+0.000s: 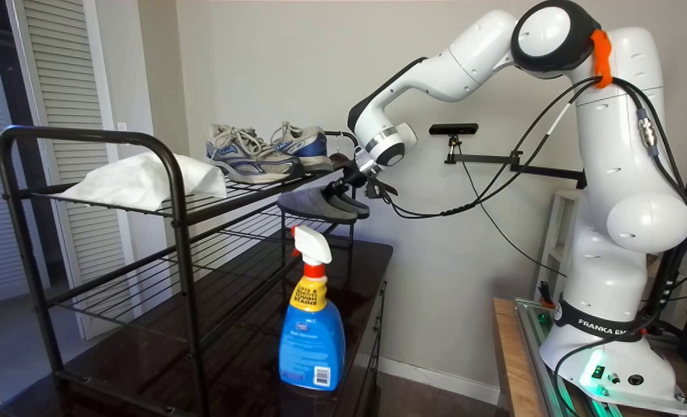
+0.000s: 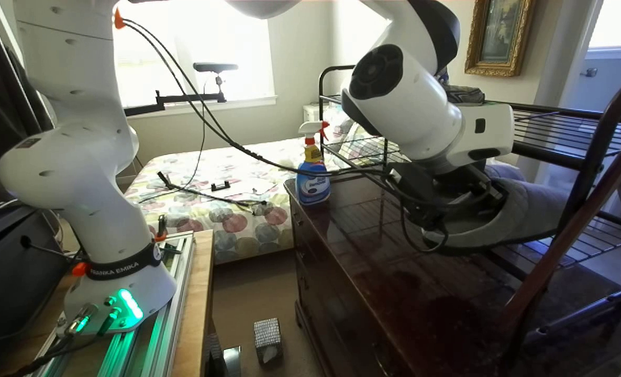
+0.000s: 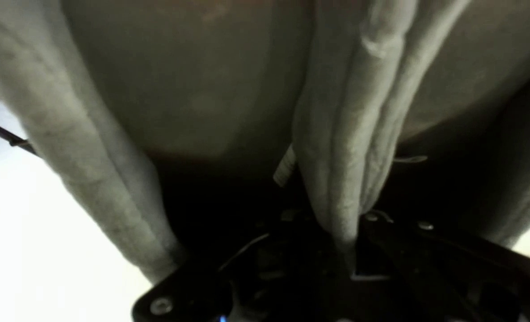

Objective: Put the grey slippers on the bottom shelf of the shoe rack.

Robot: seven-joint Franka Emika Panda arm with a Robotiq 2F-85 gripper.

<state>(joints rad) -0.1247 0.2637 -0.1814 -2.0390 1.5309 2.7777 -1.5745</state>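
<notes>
The pair of grey slippers (image 1: 314, 204) is side by side in my gripper (image 1: 346, 184). In the wrist view, the gripper (image 3: 336, 226) is shut on the touching inner edges of the slippers (image 3: 352, 116), with openings facing the camera. The slippers (image 2: 530, 214) also show at the gripper (image 2: 491, 191) in an exterior view, toes pointing into the rack. The black metal shoe rack (image 1: 182, 260) has a wire bottom shelf (image 1: 146, 284). The slippers are at the rack's end, below top-shelf level and over the bottom shelf; I cannot tell whether they touch it. Fingertips are partly hidden in dark shadow.
The rack stands on a dark dresser (image 1: 372, 255). A blue spray bottle (image 1: 311, 347) stands on the dresser beside the rack. Sneakers (image 1: 256, 156) and a white cloth (image 1: 146, 179) lie on the top shelf. Rack posts and the top shelf rail are close to the gripper.
</notes>
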